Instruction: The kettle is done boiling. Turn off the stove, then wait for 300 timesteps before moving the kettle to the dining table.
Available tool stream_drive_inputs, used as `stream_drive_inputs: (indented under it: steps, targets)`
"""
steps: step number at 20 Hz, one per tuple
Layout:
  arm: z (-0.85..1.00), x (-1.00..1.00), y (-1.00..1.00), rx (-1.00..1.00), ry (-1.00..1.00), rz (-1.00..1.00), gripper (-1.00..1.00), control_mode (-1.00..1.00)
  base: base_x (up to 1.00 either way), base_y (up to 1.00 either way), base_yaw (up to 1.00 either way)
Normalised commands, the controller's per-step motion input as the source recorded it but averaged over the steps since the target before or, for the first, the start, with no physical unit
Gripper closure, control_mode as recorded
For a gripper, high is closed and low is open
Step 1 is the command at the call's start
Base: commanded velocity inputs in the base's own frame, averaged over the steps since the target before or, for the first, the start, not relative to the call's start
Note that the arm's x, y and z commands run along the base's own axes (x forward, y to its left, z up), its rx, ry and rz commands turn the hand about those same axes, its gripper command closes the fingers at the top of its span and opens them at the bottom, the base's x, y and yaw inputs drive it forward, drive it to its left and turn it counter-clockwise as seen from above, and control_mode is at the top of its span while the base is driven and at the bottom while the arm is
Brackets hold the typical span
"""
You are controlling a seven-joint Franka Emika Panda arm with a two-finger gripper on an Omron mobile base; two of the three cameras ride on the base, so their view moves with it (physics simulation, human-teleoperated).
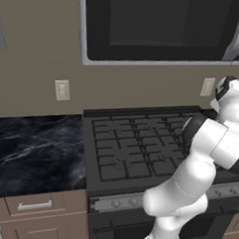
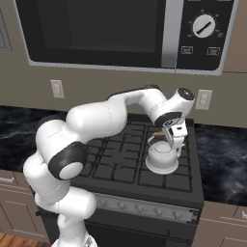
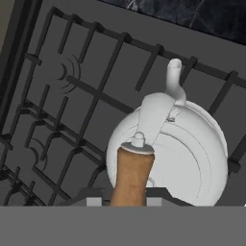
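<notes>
A: Where's the kettle (image 2: 162, 157)?

B: On the stove (image 2: 120, 164), sitting on the grates toward the right side, a little back from the front strip. From the hand camera I look down on its dome, with the spout (image 3: 174, 77) pointing away from the hand.

A: And the gripper (image 2: 172, 140)?

B: Right above it, clenched on the handle (image 3: 132, 178). The tan wooden piece runs straight in between the finger tips at the bottom of the hand picture, so I read it as grasping that piece.

A: Good place to hold?

B: I'd say the best one. The body is smooth, rounded metal, probably slippery and too broad for these fingers. The wood is narrower and likely less slick. The kettle looks rigid, and if it's full it may be heavy and swing under that thin arch, so I'd lift it slowly and keep it level.

A: Anything you can't make out?

B: Several things. The arm covers the kettle from the left camera. The finger tips themselves are mostly cut off, so I can't see the exact contact. The knobs (image 2: 140, 209) are too small to read, so I can't tell whether the burner is off. No flame is visible. The dining table isn't anywhere here.
</notes>
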Motion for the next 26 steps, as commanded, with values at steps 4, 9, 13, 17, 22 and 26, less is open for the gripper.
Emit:
stream_drive_inputs:
  steps: [4,9,13,17,22,26]
  targets:
    - [0.30,-0.24,0.00,0.00,0.00,0.00,1.00,-1.00,0.00,0.00,0.00]
    - [0.30,-0.26,0.00,0.00,0.00,0.00,1.00,-1.00,0.00,0.00,0.00]
    - [0.29,-0.26,0.00,0.00,0.00,0.00,1.00,-1.00,0.00,0.00,0.00]
    - [0.24,-0.30,0.00,0.00,0.00,0.00,1.00,-1.00,0.00,0.00,0.00]
    - [0.10,-0.40,0.00,0.00,0.00,0.00,1.00,-1.00,0.00,0.00,0.00]
    - [0.10,-0.37,0.00,0.00,0.00,0.00,1.00,-1.00,0.00,0.00,0.00]
